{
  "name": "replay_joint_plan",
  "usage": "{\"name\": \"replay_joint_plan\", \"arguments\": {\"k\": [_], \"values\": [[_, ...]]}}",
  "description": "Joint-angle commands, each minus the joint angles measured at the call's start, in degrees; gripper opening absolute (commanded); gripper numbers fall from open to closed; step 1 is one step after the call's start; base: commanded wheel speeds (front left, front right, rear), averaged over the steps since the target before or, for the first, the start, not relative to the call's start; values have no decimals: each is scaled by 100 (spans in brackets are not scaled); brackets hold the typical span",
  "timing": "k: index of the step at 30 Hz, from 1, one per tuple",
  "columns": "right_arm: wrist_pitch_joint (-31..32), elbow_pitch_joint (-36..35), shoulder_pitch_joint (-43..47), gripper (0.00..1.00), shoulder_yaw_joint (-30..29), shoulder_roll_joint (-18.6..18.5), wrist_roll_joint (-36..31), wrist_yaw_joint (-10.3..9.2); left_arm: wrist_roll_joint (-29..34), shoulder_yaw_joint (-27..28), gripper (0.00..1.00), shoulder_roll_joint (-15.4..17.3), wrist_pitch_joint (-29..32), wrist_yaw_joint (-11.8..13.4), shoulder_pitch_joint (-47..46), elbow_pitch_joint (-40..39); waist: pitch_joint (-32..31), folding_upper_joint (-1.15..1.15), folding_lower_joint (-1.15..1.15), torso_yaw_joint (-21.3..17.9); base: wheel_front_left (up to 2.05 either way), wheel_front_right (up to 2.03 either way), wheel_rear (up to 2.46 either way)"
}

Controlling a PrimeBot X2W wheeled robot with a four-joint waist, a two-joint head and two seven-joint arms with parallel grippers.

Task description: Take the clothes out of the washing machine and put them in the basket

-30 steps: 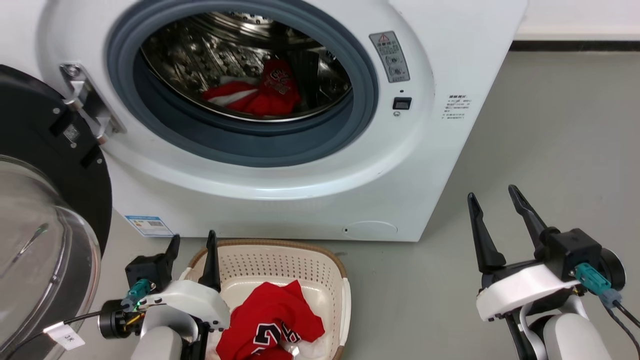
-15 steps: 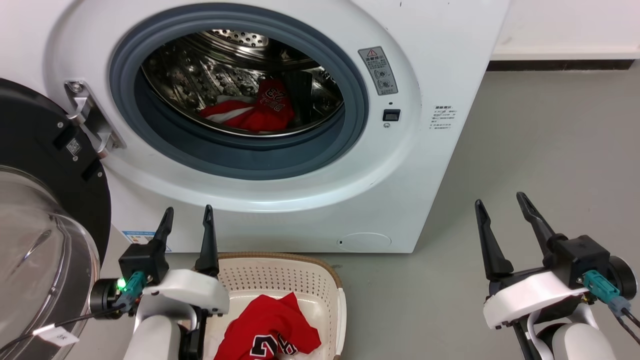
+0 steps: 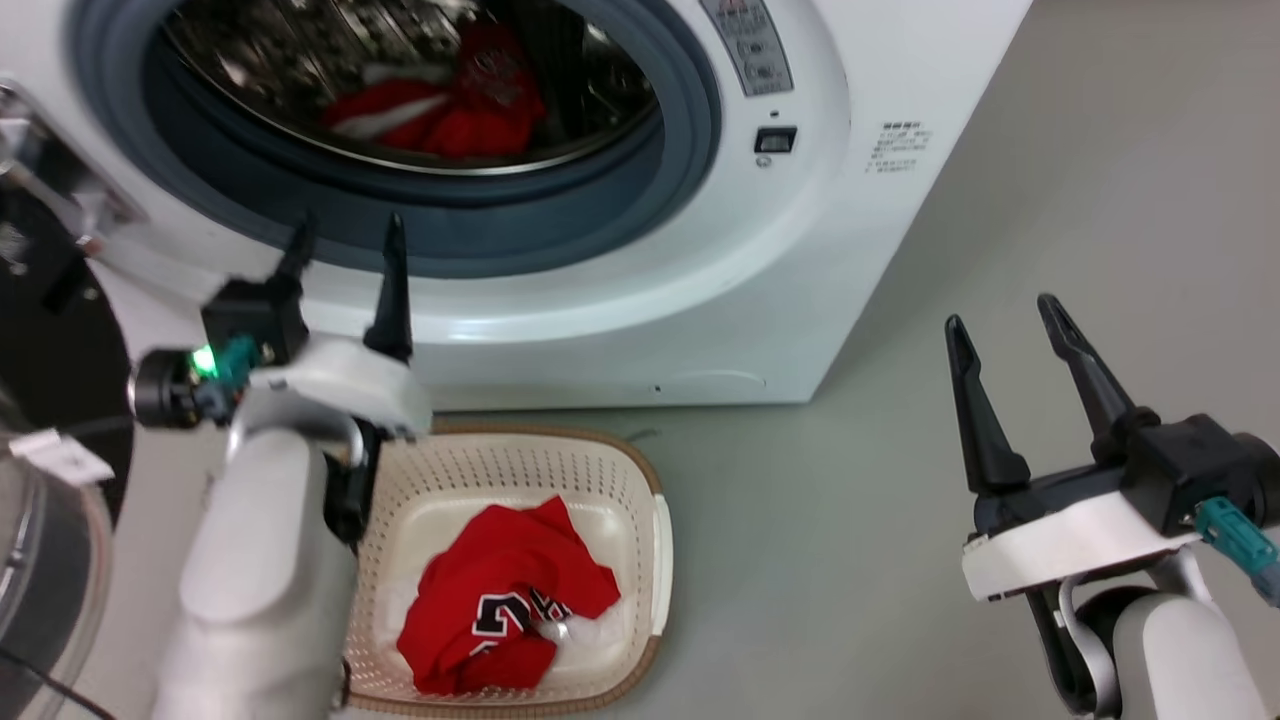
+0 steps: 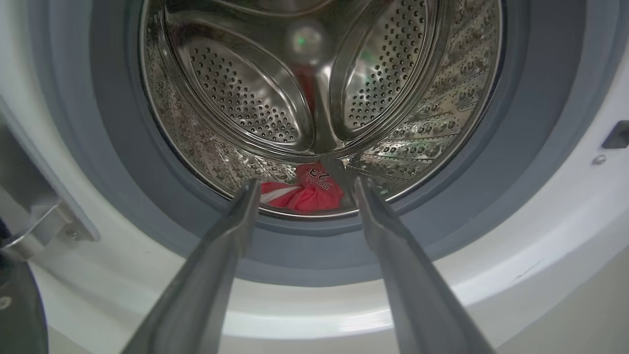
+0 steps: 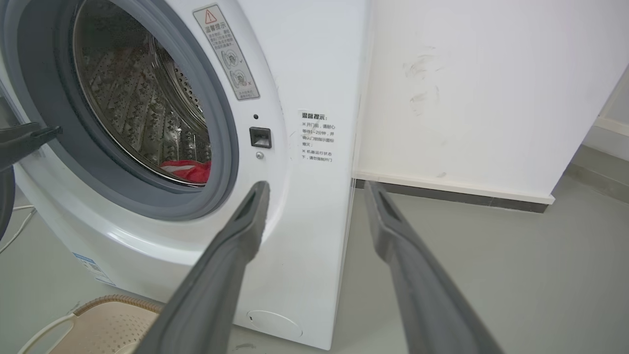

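Head view: a red jersey (image 3: 500, 590) lay in the basket (image 3: 655, 540), at 5 o'clock from the left pincer (image 3: 347, 228), released like the right pincer (image 3: 1000, 315). Left wrist view: more clothes (image 4: 307, 194) lay inside the washing machine (image 4: 565, 211), at 12 o'clock. Right wrist view: a white wall (image 5: 467, 98).

A white wall (image 5: 467, 88) is met by a grey floor (image 3: 1100, 180). A dark skirting strip (image 5: 442, 193) is set along the wall's foot; faint scuffs (image 5: 416, 69) are seen higher up.
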Motion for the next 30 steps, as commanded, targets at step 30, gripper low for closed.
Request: {"name": "replay_joint_plan", "arguments": {"k": [30], "values": [[-1036,679,-1063,100,994,9,1280,-2,533,-556,100,1964,2683,-317,-4700,2820,2656,0,0,-1960,0,0,0]]}}
